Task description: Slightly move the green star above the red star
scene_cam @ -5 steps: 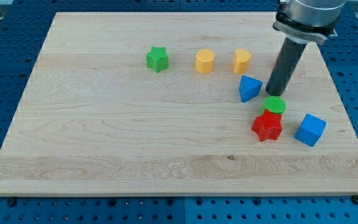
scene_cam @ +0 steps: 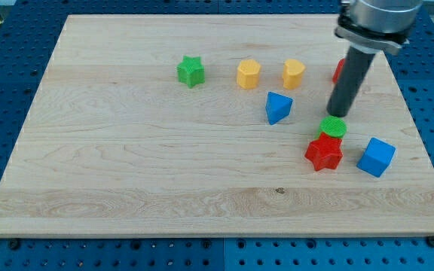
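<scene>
Currently the rod's tip (scene_cam: 337, 114) rests on the wooden board (scene_cam: 126, 165) near the view's right, just above the green cylinder (scene_cam: 334, 126) and close to touching it, though contact cannot be confirmed. The arm ends in a plain rod with no jaws, so it grasps nothing.

The green star (scene_cam: 191, 71) sits near the view's top, left of centre, well apart from the tip and from the red star (scene_cam: 323, 153). The red star lies low on the right side, directly below the green cylinder and touching it.

A blue cube (scene_cam: 376, 156) stands just right of the red star, with a narrow gap between them. A blue block of wedge-like form (scene_cam: 278, 107) lies left of the rod, clear of it. Two yellow blocks occupy the upper row: one of rounded hexagonal shape (scene_cam: 249, 74) and one heart-like (scene_cam: 293, 74), side by side and apart. A red block (scene_cam: 338, 71) shows partly behind the rod; its shape cannot be determined.
</scene>
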